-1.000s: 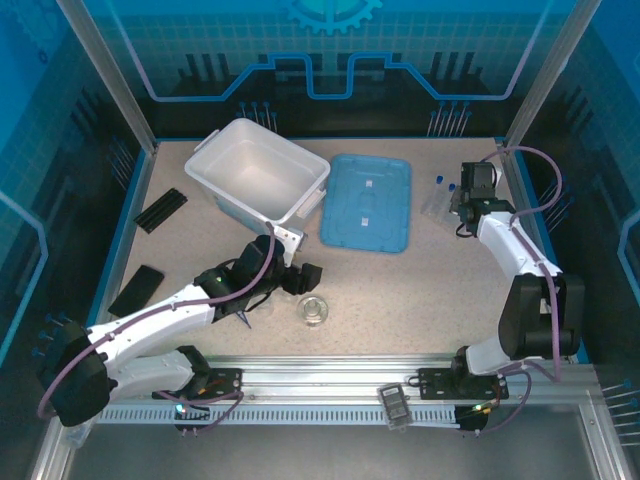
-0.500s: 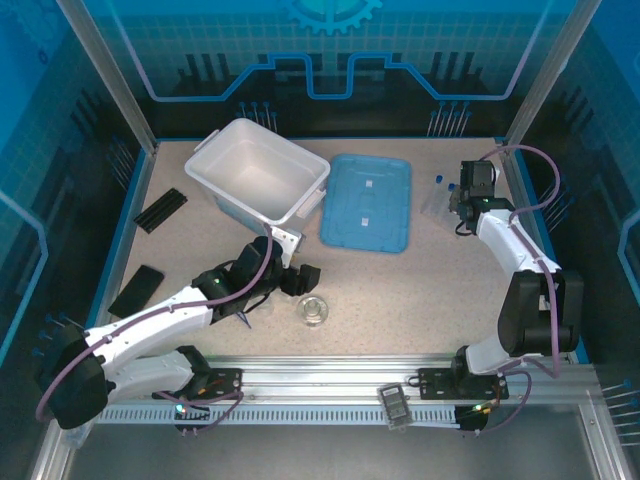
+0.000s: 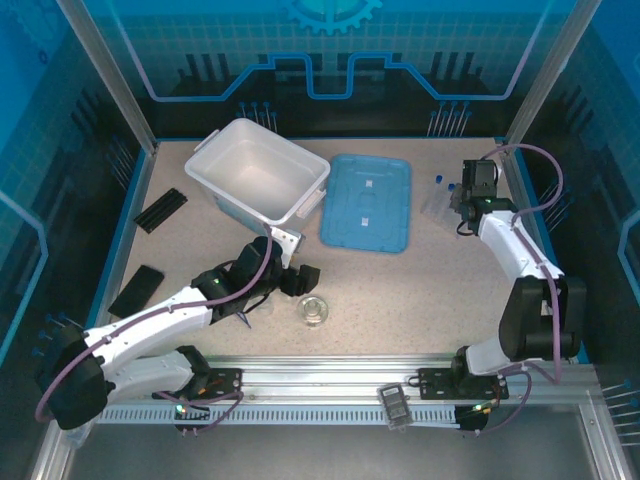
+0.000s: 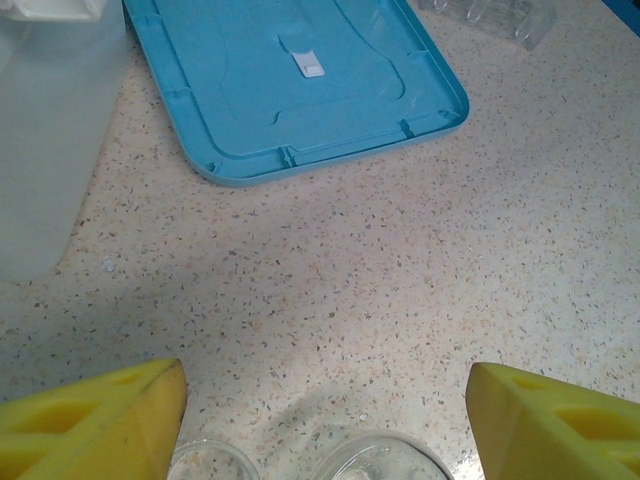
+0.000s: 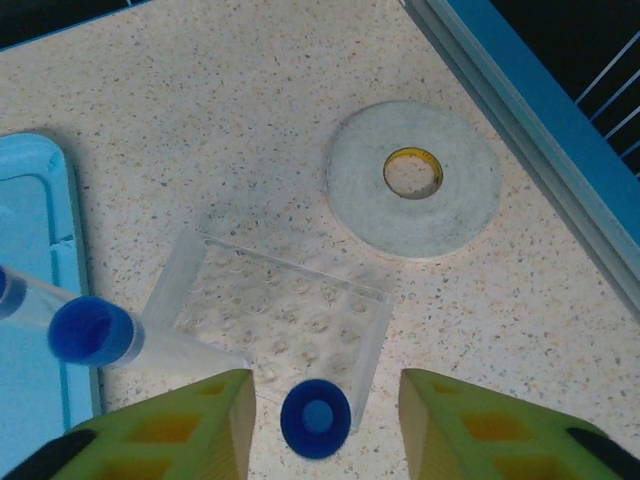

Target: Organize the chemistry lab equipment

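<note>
The blue-capped tube (image 5: 316,420) stands on end at the edge of the clear tray (image 5: 270,315), far right of the table, cap pointing straight up. It's sitting dead between the half-open fingers of the right gripper (image 5: 322,398), so that one's clearly the closer of the two.

Robot lab cell, aluminium frame (image 3: 105,65), blue panels (image 3: 420,50)

Overhead rear view; close downward wrist views, blue lid (image 3: 366,202) common.
</note>
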Available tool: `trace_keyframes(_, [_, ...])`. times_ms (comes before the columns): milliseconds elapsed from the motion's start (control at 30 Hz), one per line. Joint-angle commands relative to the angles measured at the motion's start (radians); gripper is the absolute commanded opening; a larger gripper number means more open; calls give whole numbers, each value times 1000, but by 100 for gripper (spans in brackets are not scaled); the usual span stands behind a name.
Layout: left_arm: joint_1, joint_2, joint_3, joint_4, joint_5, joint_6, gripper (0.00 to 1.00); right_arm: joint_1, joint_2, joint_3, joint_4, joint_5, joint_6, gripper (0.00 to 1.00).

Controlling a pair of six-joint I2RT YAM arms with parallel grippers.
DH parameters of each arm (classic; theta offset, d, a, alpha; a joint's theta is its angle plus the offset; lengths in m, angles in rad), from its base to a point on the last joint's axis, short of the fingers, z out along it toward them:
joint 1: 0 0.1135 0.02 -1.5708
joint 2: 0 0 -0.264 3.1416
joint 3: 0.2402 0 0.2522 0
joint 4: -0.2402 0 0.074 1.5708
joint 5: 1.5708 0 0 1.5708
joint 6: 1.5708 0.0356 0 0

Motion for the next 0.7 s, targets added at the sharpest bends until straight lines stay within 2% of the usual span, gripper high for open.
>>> trace_keyframes(0, [7,-24,18,-28,8,-1,75,1,-69,39,-36,-1,14,46])
trace_keyframes(267, [7,-29,54,-87,0,21,75,94,-236,1,-89,5,25,50])
trace_keyframes(467, [-10,-31,86,-152,-23,21,74,271,-344,-35,-131,-21,-18,52])
trace_keyframes(600, [-63,-29,105,-199,-73,28,74,386,-378,-69,-147,-93,-34,54])
trace_keyframes(667, [-94,-23,109,-218,-89,20,74,450,-377,-80,-156,-84,-45,54])
